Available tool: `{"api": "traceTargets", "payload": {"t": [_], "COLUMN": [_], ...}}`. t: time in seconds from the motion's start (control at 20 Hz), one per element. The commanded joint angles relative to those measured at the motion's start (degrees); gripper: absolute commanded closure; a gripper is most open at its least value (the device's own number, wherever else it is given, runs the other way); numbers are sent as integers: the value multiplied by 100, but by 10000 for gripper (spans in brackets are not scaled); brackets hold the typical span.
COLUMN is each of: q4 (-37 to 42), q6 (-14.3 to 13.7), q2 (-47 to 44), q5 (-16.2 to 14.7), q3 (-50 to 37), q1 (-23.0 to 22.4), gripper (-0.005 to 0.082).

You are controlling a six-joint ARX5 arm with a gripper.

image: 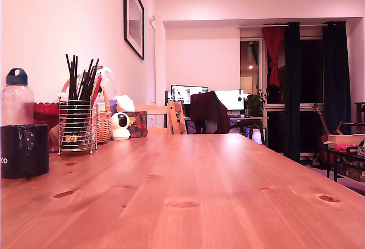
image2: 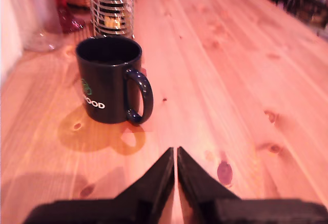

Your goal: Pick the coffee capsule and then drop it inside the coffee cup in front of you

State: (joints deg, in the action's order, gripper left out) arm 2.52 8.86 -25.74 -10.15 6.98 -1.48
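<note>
Hand (image2: 176,155) near coffee cup (image2: 109,79)

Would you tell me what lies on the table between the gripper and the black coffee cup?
Nothing: in the wrist view, only bare wooden table separates the shut gripper from the coffee cup.

The coffee cup (image: 24,150) is cut by the exterior view's left edge, its lettering partly lost. The wire holder (image2: 111,6) and clear bottle (image2: 31,14) are cropped in the wrist view.
</note>
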Motion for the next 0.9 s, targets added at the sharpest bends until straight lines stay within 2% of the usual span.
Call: {"api": "traceTargets", "payload": {"t": [0.0,0.5,0.85], "q4": [-17,-1049,-1471], "q6": [68,105,107], "q2": [282,1910,2588], "q5": [28,33,11], "q3": [-299,-557,-557], "q1": [-20,-20,-20], "gripper": [781,781,781]}}
